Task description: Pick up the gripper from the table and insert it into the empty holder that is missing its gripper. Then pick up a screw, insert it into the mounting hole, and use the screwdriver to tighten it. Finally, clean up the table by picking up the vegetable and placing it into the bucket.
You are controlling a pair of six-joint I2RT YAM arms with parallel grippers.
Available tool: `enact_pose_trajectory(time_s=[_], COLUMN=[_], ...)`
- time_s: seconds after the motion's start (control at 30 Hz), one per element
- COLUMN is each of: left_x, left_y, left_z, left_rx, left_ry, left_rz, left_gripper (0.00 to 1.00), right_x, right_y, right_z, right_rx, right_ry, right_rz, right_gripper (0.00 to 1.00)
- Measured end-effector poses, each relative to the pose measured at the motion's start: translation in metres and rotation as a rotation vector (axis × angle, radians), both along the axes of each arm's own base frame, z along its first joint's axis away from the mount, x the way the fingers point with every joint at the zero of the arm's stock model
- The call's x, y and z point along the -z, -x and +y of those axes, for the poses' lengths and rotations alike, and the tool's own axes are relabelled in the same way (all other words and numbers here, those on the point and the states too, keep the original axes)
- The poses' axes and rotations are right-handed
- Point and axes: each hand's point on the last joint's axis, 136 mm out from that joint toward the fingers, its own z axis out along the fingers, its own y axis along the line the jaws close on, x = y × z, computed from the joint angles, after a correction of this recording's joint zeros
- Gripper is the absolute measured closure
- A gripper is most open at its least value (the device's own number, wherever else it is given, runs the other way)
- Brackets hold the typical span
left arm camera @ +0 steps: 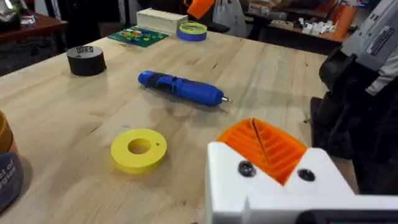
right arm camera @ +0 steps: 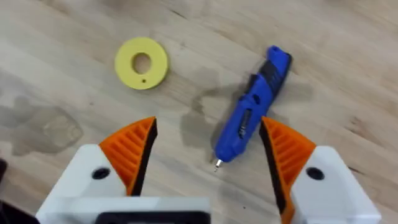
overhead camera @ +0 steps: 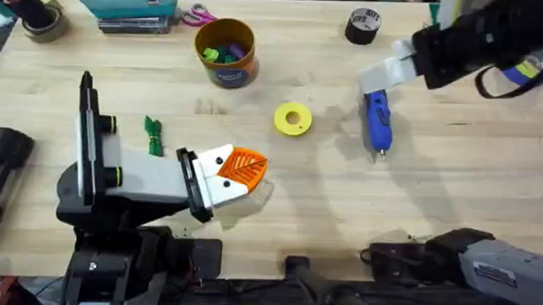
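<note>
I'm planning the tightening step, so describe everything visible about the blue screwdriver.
The screwdriver is bright blue, pen-shaped, apparently plastic, with a dark grip panel along its body and a thin metal bit at its tapered end. It lies flat on the wooden table, right of the yellow disc, bit toward the arms' bases. Nothing grips it; the right gripper hovers open above it.

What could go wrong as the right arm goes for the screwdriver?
The right end effector hangs open above the screwdriver, which lies at an angle between its pads; a poorly aligned close might roll it or pinch the thin bit. The yellow disc lies nearby and could get nudged.
</note>
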Motion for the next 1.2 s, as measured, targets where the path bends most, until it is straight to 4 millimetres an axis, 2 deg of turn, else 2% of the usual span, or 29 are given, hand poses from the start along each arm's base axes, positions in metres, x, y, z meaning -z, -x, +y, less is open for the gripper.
enact_pose_trajectory(time_s=[0.23,0.4,0.5,0.63,0.9,1.07,1.2], left_x=[0.0,0.0,0.0,0.0,0.0,0.0,0.0], left_y=[0.0,0.0,0.0,0.0,0.0,0.0,0.0], left_z=[0.0,0.0,0.0,0.0,0.0,0.0,0.0], left_rx=[0.0,0.0,0.0,0.0,0.0,0.0,0.0], left_ry=[0.0,0.0,0.0,0.0,0.0,0.0,0.0], left_rz=[0.0,0.0,0.0,0.0,0.0,0.0,0.0], left_gripper=[0.997,0.997,0.997,0.997,0.997,0.997,0.997], right_x=[0.004,0.027,0.05,0.082,0.13,0.148,0.153], right_y=[-0.011,-0.026,-0.038,-0.043,-0.057,-0.066,-0.072], right_z=[-0.035,-0.051,-0.054,-0.054,-0.053,-0.059,-0.062], right_rx=[0.132,0.213,0.239,0.248,0.255,0.298,0.323], right_ry=[0.039,0.054,0.064,0.086,0.111,0.106,0.1], right_rz=[0.007,0.082,0.149,0.251,0.361,0.386,0.381], right_gripper=[0.005,0.005,0.005,0.005,0.005,0.005,0.005])
